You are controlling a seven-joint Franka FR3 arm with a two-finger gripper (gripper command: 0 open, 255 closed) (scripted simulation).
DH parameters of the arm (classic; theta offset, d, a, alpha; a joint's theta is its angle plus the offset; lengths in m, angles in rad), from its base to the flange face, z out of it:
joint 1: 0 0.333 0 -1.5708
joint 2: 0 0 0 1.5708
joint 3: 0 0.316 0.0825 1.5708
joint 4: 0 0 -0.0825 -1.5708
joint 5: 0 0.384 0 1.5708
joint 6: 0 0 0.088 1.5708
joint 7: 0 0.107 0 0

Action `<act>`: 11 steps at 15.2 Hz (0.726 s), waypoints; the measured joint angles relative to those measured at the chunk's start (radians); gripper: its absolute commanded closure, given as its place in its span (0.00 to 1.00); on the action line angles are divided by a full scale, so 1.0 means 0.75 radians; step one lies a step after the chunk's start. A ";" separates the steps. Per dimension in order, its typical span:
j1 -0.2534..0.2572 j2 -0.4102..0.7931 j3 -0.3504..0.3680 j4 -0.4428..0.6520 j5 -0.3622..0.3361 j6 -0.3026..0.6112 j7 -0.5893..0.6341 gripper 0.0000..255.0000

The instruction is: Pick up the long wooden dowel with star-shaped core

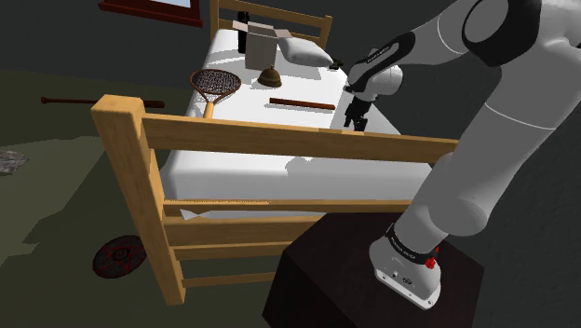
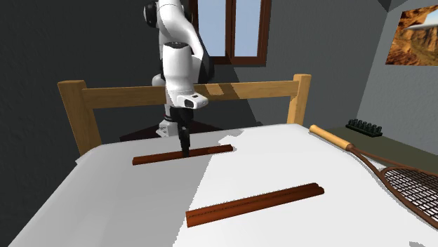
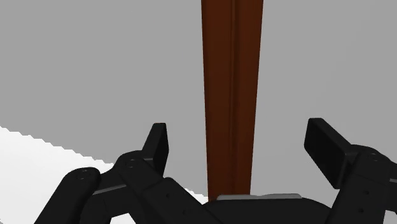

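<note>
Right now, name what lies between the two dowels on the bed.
Bare white bedsheet, in the second exterior view, from the far dowel under the gripper to the near dowel.

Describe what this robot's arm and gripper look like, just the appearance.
The arm is made of rounded white links with dark grey joints. A dark band and a small red dot sit just above its white base. The gripper is all black and hangs under a boxy white hand. Its two fingers are flat, squared black pads on jointed black links.
</note>
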 measured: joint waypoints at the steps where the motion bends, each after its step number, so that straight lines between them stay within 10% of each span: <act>1: -0.004 0.027 0.003 0.002 0.028 0.016 -0.022 0.00; 3: -0.008 0.063 0.011 -0.008 0.069 0.049 -0.049 0.00; 4: -0.010 0.069 0.013 -0.009 0.076 0.054 -0.054 1.00; 11: -0.011 0.073 0.014 -0.010 0.083 0.059 -0.059 1.00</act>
